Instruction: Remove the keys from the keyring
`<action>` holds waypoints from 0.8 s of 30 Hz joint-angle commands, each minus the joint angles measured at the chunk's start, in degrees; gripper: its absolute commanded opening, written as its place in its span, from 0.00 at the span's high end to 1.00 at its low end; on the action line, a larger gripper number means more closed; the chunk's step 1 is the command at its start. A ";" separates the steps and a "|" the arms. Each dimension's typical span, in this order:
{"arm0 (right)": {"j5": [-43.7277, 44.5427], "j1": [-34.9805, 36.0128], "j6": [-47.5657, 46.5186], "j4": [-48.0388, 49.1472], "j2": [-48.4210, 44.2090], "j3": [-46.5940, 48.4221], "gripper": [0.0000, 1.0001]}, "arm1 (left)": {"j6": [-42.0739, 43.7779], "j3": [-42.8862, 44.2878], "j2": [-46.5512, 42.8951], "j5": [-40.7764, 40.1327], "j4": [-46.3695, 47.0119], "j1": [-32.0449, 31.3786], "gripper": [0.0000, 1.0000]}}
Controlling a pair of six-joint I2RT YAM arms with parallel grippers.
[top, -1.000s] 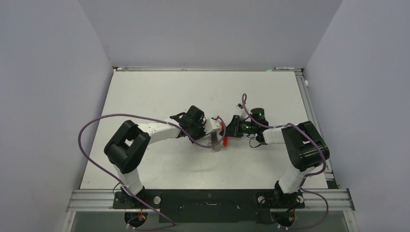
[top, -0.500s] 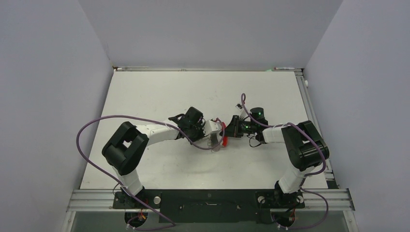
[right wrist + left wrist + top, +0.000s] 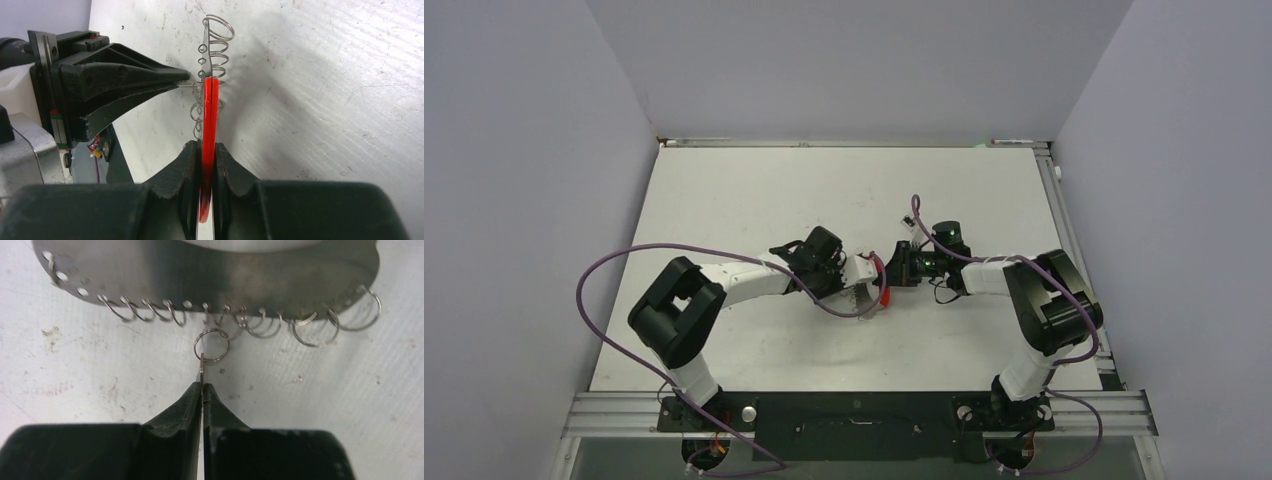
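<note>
In the left wrist view my left gripper [image 3: 202, 386] is shut on a thin flat silver key [image 3: 201, 365], seen edge-on. The key hangs on the keyring's small metal ring [image 3: 211, 345], which sits at the rim of a curved metal plate [image 3: 225, 275] that carries several more rings. Seen from the right wrist, my right gripper [image 3: 207, 147] is shut on the keyring's red curved piece [image 3: 210, 105], held edge-on. The left fingers [image 3: 135, 75] reach in from the left. From above, both grippers meet at the red piece [image 3: 885, 292] in mid-table.
The white table [image 3: 754, 190] is scuffed and walled on three sides. A purple cable [image 3: 624, 262] loops over the left arm, and another [image 3: 916, 212] rises behind the right wrist. Wire rings [image 3: 218, 35] stick out past the plate's far end.
Both wrists and the held keyring have drifted slightly left. The right wrist has also edged toward the arm bases. Both grips are unchanged.
</note>
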 commanded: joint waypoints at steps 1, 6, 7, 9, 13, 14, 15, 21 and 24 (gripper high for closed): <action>3.22 0.01 -4.19 -1.45 -1.12 1.31 0.91 | -0.59 -2.34 -5.16 1.80 -2.01 0.03 1.00; 3.23 -0.43 -3.92 -1.95 1.20 1.71 0.68 | -0.91 0.04 -6.21 1.36 -5.78 -0.22 1.00; 3.27 -0.52 -3.99 -2.04 1.17 1.67 0.62 | -0.85 0.34 -6.11 1.07 -6.14 -0.23 1.00; 3.23 -0.85 -4.31 -2.03 0.48 1.67 0.50 | -0.39 0.51 -6.30 0.52 -6.38 -0.31 1.00; 2.86 -1.79 -6.39 -2.50 -2.06 1.87 0.38 | 1.45 1.53 -6.70 -0.90 -7.68 -0.66 1.00; 2.59 -1.92 -7.31 -2.59 -3.06 1.92 0.37 | 1.99 2.07 -6.79 -1.27 -8.26 -0.75 1.00; 2.29 -2.01 -8.87 -2.45 -4.01 2.02 0.36 | 2.55 2.69 -6.88 -1.72 -8.91 -0.80 1.00; -0.46 -2.04 -20.38 -1.11 -10.83 1.99 0.35 | 5.59 7.64 -6.57 -3.35 -13.47 -1.52 1.00; -1.30 -2.29 -26.66 -0.18 -13.96 1.30 0.35 | 6.26 10.43 -5.99 -3.84 -16.38 -1.81 1.00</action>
